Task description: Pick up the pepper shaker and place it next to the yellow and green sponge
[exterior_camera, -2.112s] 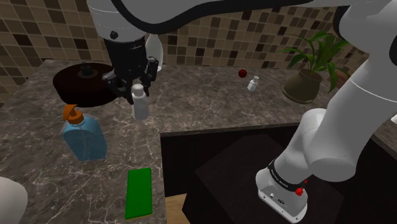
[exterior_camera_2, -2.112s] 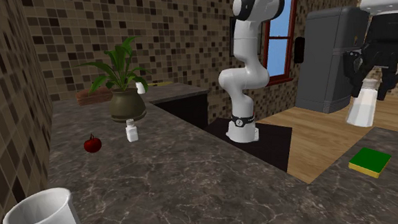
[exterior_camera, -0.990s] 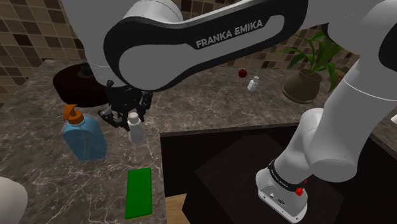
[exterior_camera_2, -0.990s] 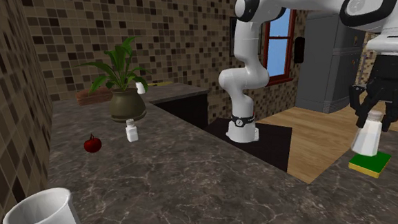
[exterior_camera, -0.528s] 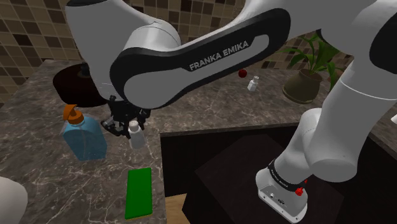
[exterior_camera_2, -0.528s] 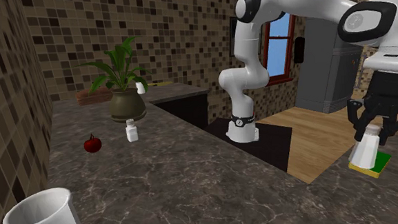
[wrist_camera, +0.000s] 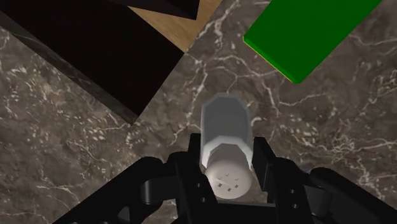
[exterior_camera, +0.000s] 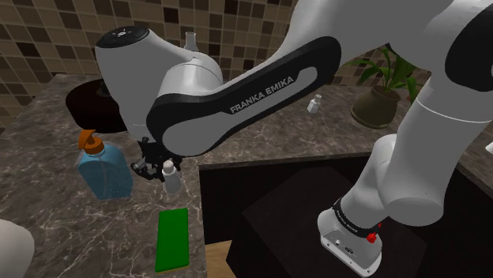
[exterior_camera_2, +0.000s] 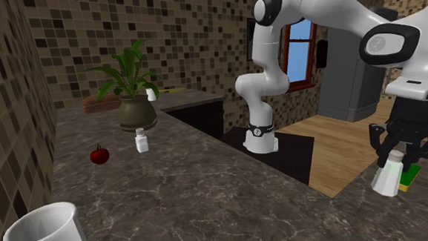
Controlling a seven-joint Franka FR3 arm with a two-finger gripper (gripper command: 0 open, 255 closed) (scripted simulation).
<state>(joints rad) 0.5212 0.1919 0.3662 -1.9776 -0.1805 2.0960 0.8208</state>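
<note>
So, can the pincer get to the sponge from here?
Probably yes: the pincer, shut on the shaker, hangs near the sponge, and only counter lies between them.

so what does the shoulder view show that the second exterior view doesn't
The shoulder view adds a blue bottle with an orange cap and a dark round object behind it. The second exterior view adds a red apple, a white cup and a window. Both share the gripper shut on the pale shaker close to the green sponge, plus the potted plant and a second small shaker.
</note>
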